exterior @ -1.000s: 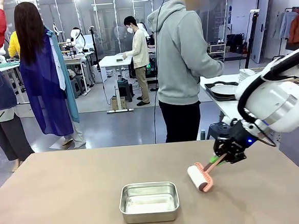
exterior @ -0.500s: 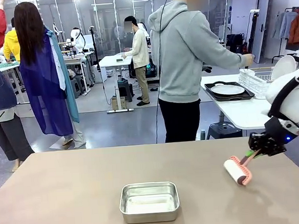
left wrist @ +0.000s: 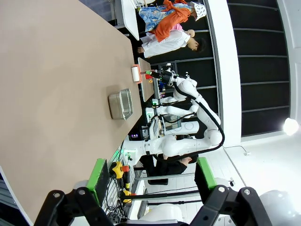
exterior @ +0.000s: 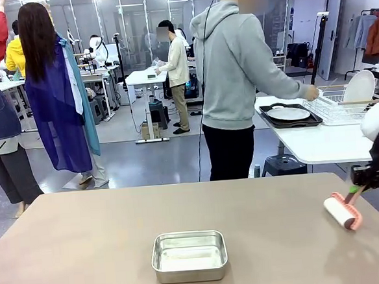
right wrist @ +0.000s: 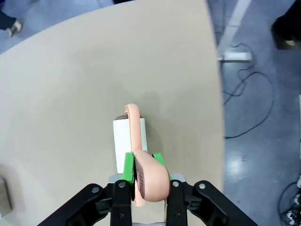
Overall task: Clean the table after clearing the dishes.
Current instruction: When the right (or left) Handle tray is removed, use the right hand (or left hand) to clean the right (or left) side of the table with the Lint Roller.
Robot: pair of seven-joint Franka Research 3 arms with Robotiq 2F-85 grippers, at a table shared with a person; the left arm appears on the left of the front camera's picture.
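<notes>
My right gripper (right wrist: pixel 143 165) is clamped on the salmon-pink plastic handle of a lint roller (exterior: pixel 343 211), green pads pressed against both sides of the handle. The roller's white cylindrical head is held above the matte taupe-brown table (exterior: pixel 86 247) near its right-hand edge. My left gripper (left wrist: pixel 149 178) is held nearly level at the left side of the table with its jaws spread wide and nothing between them.

The dishes are off the table: one round white plate on a dark brown tray (exterior: pixel 290 115) sits on the smaller white table (exterior: pixel 320 144) behind, where a person in a grey hoodie (exterior: pixel 236 67) reaches toward a wire rack (exterior: pixel 340 109) holding another upright plate. A shallow rectangular steel pan (exterior: pixel 189 256) stands near the middle of the front edge, well apart from the roller.

Risks, as I judge them:
- The head is close to the table's rim; a stroke carried further outward would run it off the edge and drop the contact.
- The handle is narrow; heavy downward pressure could twist it within my pads.
- A sweep back toward the centre could strike the pan if its path is not offset.
</notes>
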